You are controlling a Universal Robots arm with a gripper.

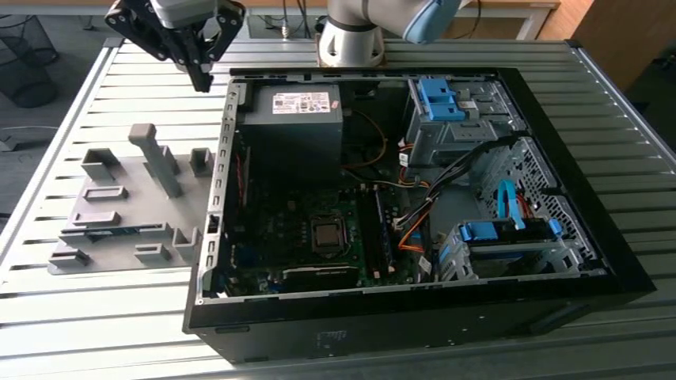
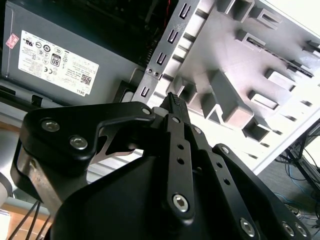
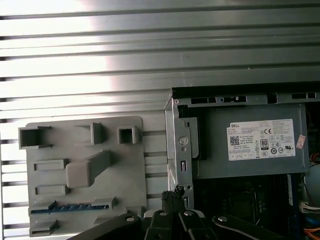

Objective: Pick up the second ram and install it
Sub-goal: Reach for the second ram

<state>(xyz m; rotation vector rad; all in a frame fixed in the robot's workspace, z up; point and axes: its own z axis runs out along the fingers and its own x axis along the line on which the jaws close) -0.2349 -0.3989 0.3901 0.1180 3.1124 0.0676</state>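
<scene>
The second ram [image 1: 106, 231] is a thin blue-green stick lying in a slot of the grey fixture [image 1: 132, 170], near its front edge on the exterior view's left; in the first wrist view the ram [image 3: 70, 206] lies along the fixture [image 3: 130, 165]. My gripper [image 1: 201, 79] hangs high over the table behind the fixture, beside the far left corner of the open computer case [image 1: 225, 142]. Its black fingertips meet with nothing between them in both wrist views [image 2: 173, 100] [image 3: 172, 192]. It is well apart from the ram.
The case holds a grey power supply [image 1: 296, 127] at the back, a motherboard with memory slots [image 1: 376, 229], loose cables and blue drive-bay clips [image 1: 438, 96]. The fixture carries upright grey blocks [image 1: 158, 158]. The ribbed metal table [image 1: 85, 317] runs all around.
</scene>
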